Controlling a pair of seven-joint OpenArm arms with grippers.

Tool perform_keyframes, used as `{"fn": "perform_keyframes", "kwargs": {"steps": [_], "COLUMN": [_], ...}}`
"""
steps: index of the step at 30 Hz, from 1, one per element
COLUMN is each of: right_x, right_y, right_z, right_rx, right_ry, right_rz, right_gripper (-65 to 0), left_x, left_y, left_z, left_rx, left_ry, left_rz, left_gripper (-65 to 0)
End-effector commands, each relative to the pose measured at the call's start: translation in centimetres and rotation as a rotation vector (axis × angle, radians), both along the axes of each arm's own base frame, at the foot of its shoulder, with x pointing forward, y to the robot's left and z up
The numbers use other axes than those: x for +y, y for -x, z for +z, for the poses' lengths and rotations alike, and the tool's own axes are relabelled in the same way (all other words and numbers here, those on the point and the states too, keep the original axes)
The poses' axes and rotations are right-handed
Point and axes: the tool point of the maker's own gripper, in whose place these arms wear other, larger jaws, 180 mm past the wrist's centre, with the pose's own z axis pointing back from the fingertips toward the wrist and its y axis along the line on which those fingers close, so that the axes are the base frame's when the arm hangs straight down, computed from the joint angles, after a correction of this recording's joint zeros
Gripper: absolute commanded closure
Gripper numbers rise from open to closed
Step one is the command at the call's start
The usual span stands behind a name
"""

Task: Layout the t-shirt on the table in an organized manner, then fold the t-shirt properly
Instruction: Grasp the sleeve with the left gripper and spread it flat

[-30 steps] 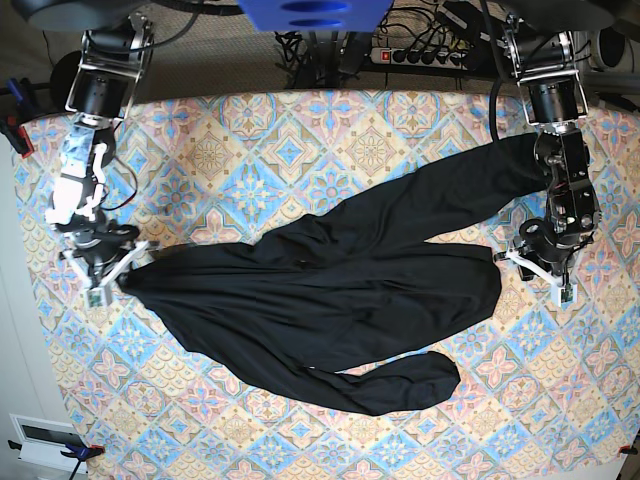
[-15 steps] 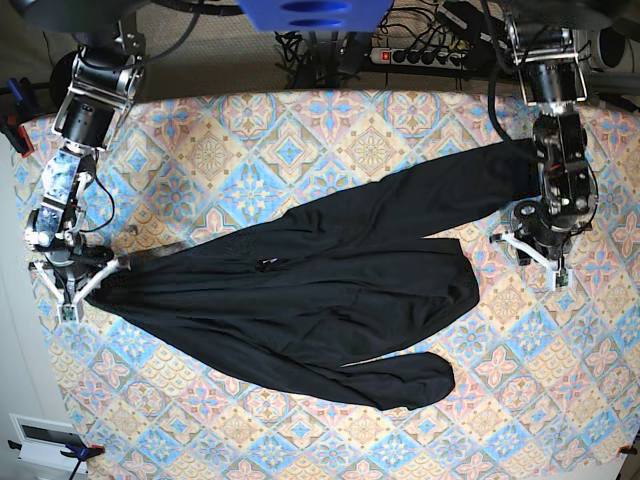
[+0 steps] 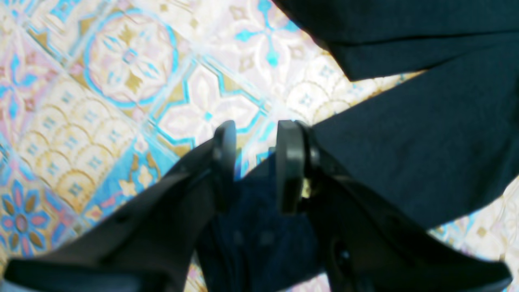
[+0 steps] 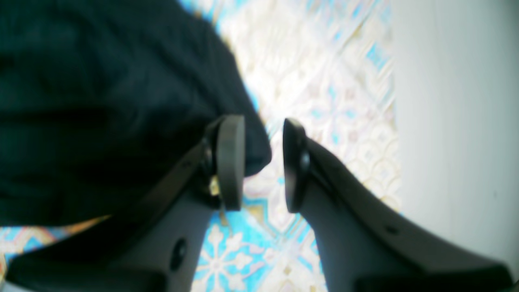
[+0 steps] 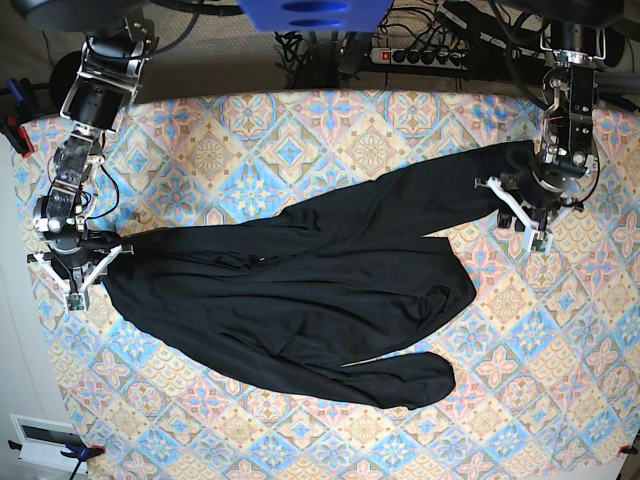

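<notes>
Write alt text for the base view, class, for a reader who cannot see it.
A large black long-sleeved fabric t-shirt lies crumpled and spread slantwise across a table covered in pastel blue, pink and yellow floral tile cloth. The right gripper sits at the garment's left tip, the left gripper at its upper right sleeve.

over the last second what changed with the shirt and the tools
The right tool dragged the plain black long-sleeved fabric t-shirt outward toward its table edge, then opened and let go. The left tool drew back toward its base, its jaws apart as before. The lower sleeve stayed put.
</notes>
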Motion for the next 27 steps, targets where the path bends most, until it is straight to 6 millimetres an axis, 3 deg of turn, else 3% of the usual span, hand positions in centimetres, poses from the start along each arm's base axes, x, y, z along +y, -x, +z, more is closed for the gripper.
{"fn": "perform_keyframes", "kwargs": {"steps": [1,5,8,11,15,19,25,27], "right_x": [-0.8,0.7,2.2,2.8,3.3,3.9,4.2,4.2], "right_y": [-0.8,-0.2,-0.3,0.7,1.5,2.6,3.4,3.5], "right_z": [2.5,2.1,2.9,1.8,1.8,1.1,0.6,0.5], "right_rx": [-0.071,-0.083,-0.125,-0.110,-0.111,-0.095,-0.080,-0.077], "right_ry": [0.035,0.006,-0.041,-0.082,-0.081,-0.082,-0.080,-0.080], "right_rz": [0.004,0.028,0.048,0.058,0.069,0.079,0.084,0.083], "right_gripper": [-15.7,-15.8,-15.8,-15.8,-15.8,-15.8,-15.8,-15.8], "left_x": [-0.7,-3.4,-5.7,-7.3,-11.9,-16.6,-21.8,-21.4], "left_y": [-0.2,1.1,0.6,0.8,1.9,3.8,8.3,10.1], "left_z": [0.3,-2.6,-4.4,-6.2,-7.4,-6.9,-4.8,-4.5], "left_rx": [-0.012,0.067,0.103,0.153,0.192,0.196,0.186,0.200], "left_ry": [-0.009,0.007,0.041,0.054,0.079,0.109,0.177,0.161], "left_rz": [-0.032,-0.101,-0.132,-0.161,-0.282,-0.426,-0.583,-0.626], "left_gripper": [-16.4,-21.6,-24.3,-24.3,-20.5,-1.4,0.0,0.0]}}
